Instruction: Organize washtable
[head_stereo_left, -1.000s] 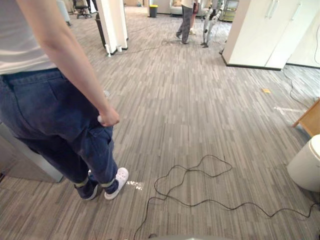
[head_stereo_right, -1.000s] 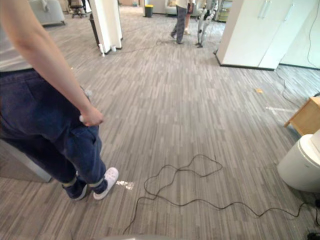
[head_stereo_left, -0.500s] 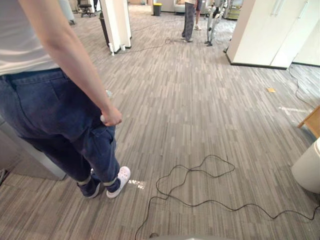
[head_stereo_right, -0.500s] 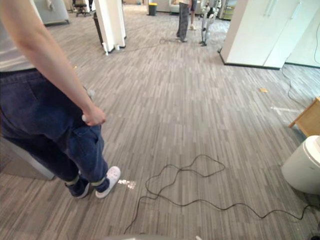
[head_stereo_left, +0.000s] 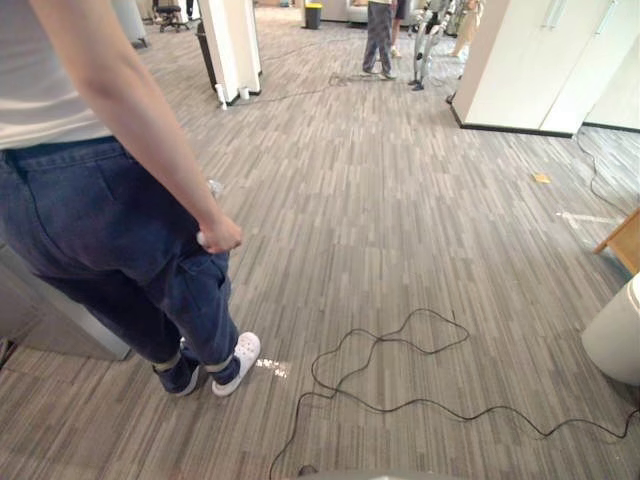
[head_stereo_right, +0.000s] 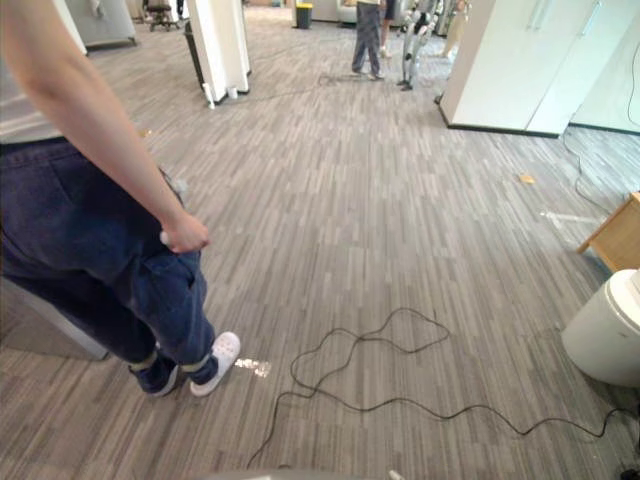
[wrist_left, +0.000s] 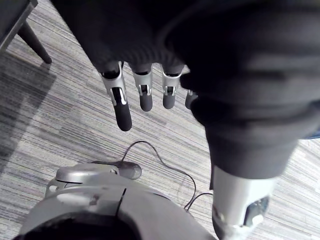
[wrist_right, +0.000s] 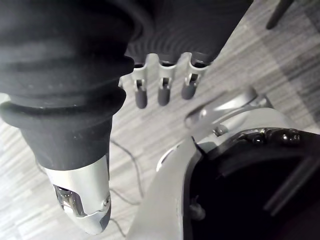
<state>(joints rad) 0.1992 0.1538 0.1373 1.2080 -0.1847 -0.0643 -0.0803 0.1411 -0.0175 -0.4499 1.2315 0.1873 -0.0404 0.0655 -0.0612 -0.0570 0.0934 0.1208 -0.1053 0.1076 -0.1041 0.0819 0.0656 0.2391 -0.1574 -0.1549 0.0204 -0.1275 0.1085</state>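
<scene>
Hangs left hand (wrist_left: 145, 99) and right hand (wrist_right: 162, 90) over carpet (head_stereo_left: 400, 220), fingers straight, relaxed, holding nothing. Faces person (head_stereo_left: 110, 240) standing close at left, as a second ago; shows only slight camera shift. Cannot tell washtable location; organizing judged not begun.

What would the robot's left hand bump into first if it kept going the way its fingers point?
Most likely the grey striped carpet floor. The left hand hangs open, fingers aimed down at it, with nothing seen in between; how far off the floor lies is unclear.
</scene>
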